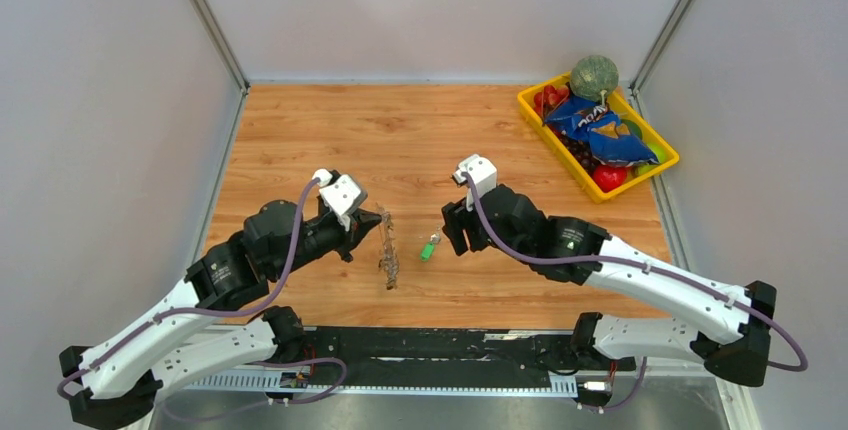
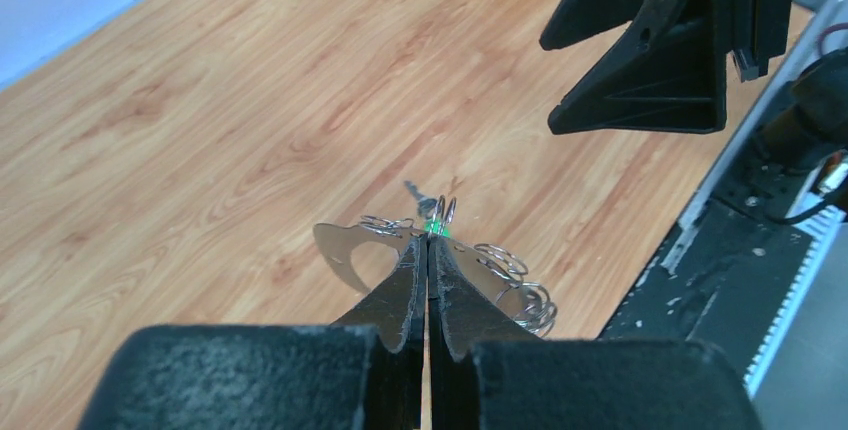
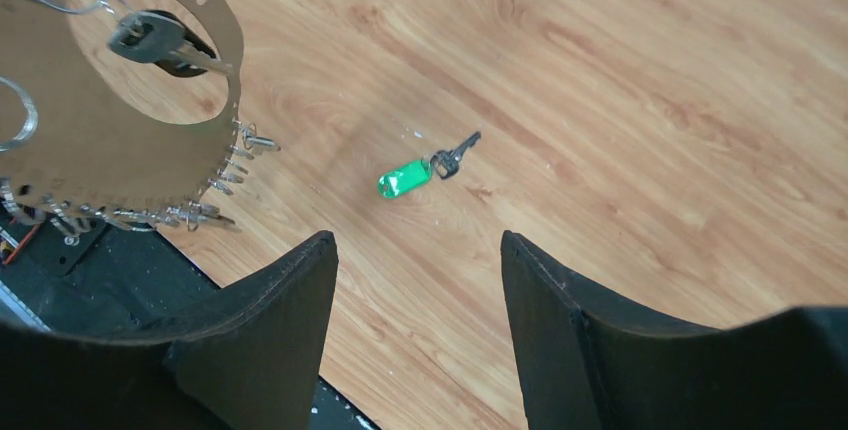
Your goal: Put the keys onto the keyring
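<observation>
The keys (image 1: 430, 247), a small bunch with a bright green tag, lie on the wooden table between the arms. In the right wrist view the keys (image 3: 412, 174) lie flat ahead of my open, empty right gripper (image 3: 420, 250), which hovers just right of them in the top view (image 1: 448, 234). My left gripper (image 1: 366, 223) is shut on the keyring (image 1: 388, 250), a thin flat hoop held edge-up and fringed with small silver wire rings. In the left wrist view the left gripper (image 2: 428, 242) pinches the keyring (image 2: 345, 247), with the green tag (image 2: 434, 228) just beyond. The keyring (image 3: 90, 150) fills the right wrist view's upper left.
A yellow tray (image 1: 532, 103) at the far right corner holds a green ball, a blue bag and red fruit. A black rail (image 1: 440, 345) runs along the near table edge. Grey walls close in the left, back and right sides.
</observation>
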